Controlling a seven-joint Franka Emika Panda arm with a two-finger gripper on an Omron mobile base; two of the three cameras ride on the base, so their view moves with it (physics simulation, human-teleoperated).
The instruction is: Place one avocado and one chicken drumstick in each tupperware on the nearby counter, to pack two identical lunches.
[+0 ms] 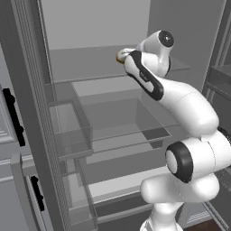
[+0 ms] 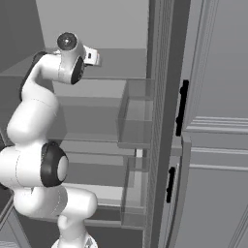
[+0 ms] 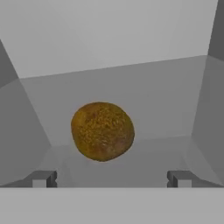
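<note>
Round ochre-brown avocado (image 3: 103,131), resting on a grey fridge shelf (image 3: 131,87) well clear of the back wall, straight ahead of the gripper (image 3: 111,178) along the direction of reach. Centred nearly between the two dark fingertips (image 3: 41,178), only slightly toward the left one as seen from the hand; not touching either of them, and lying beyond their ends. No clear long axis: almost a ball, a little wider than tall from this angle, so probably no turning of the wrist needed before closing. Jaws spread wide, nothing between them yet, with room to spare on both sides of the fruit. Judged from this, next move is a short straight advance to bring the fingertips beside the widest part, then closing; risk is pushing the smooth ball toward the back wall or making it roll away if the advance goes a little off centre. In the left base view, a small ochre spot of the same avocado (image 1: 120,57) just in front of the hand, on the upper shelf inside the open grey fridge. In the right base view, the white arm (image 2: 34,111) reaching up and inward to that same shelf level. Only one arm on this rig, so no choice of side.
</note>
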